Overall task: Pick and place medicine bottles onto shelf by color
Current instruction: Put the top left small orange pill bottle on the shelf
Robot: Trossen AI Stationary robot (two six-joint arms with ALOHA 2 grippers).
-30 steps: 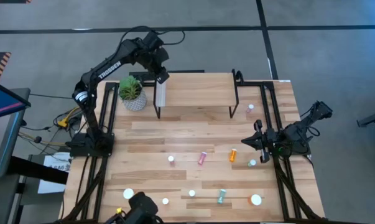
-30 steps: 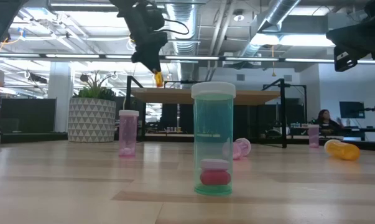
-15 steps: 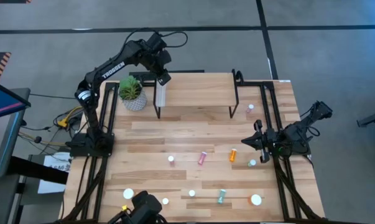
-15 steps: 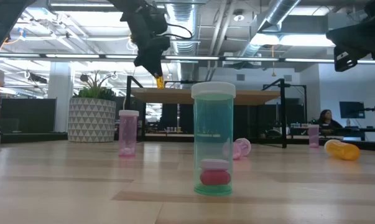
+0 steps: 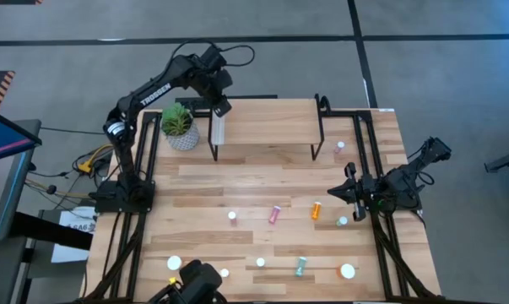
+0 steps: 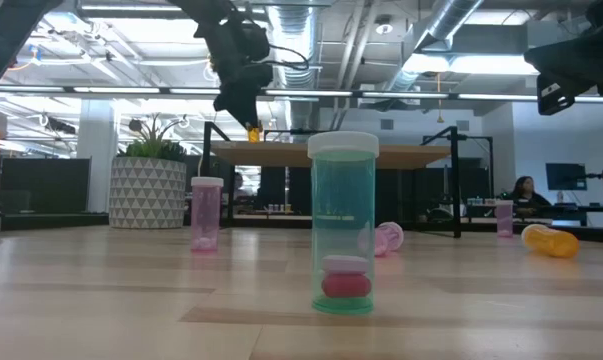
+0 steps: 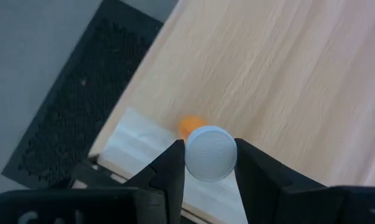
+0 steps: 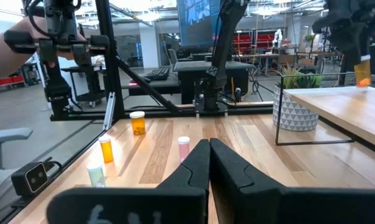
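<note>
My left gripper [image 5: 222,107] hangs over the left end of the light-wood shelf [image 5: 267,122], close to its white strip [image 5: 219,128]. It is shut on a small orange bottle with a white cap [image 7: 210,154], which also shows in the low view [image 6: 253,132]. My right gripper [image 5: 349,192] rests shut and empty at the table's right side, and its fingers [image 8: 209,165] are closed together. Several other bottles stand or lie on the table's near half: a pink one [image 5: 275,214], an orange one [image 5: 316,210] and a teal one [image 5: 300,267]. My left gripper pinches the orange bottle by its white cap [image 7: 193,155] between its two fingers. The fingers come from above, pointing down. The bottle hangs upright below them, its orange body [image 7: 188,125] toward the shelf top. Its bottom meets the shelf top in the low view.
A green potted plant [image 5: 180,127] stands just left of the shelf. A pink bottle [image 5: 339,147] stands right of the shelf's right legs. A teal bottle [image 5: 342,221] stands near my right gripper. A wide orange bottle [image 5: 348,271] stands at the near right.
My left gripper has come slightly down over the shelf's left end, still carrying the orange bottle.
</note>
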